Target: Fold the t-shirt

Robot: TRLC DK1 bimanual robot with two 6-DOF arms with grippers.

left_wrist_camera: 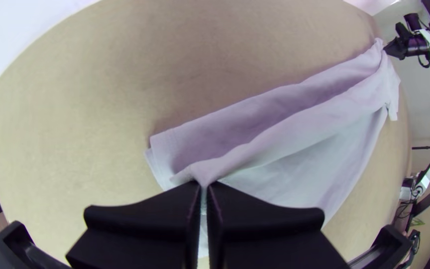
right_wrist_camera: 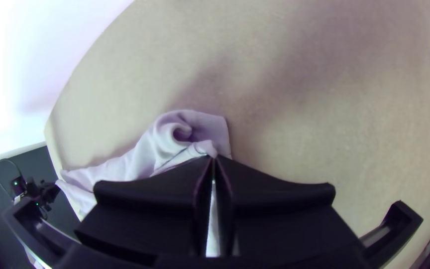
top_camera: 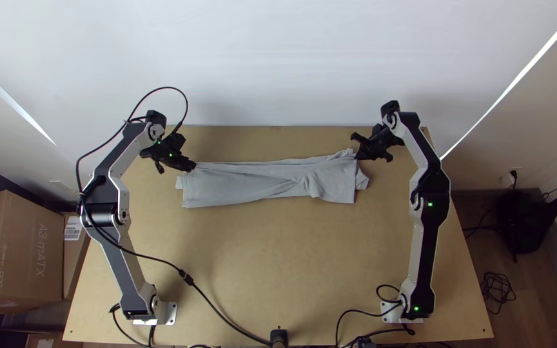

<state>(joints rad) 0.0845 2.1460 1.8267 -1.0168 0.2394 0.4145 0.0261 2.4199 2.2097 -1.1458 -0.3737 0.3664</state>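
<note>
T-shirt [top_camera: 246, 183], just one, lies across the far half of the bench [top_camera: 259, 258], long axis side to side, left gripper [top_camera: 195, 166] and right gripper [top_camera: 357, 156], two in all, pinching its far edge in their fingers.

The t-shirt [top_camera: 240, 187] between the black left pincer [top_camera: 192, 166] and black right pincer [top_camera: 357, 156] is plain pale grey. The surface [top_camera: 259, 258] under both is plain tan, the wall [top_camera: 278, 58] beyond them white. Well out past the left pincer, a cardboard box [top_camera: 17, 258] is brown with pale lettering.
</note>
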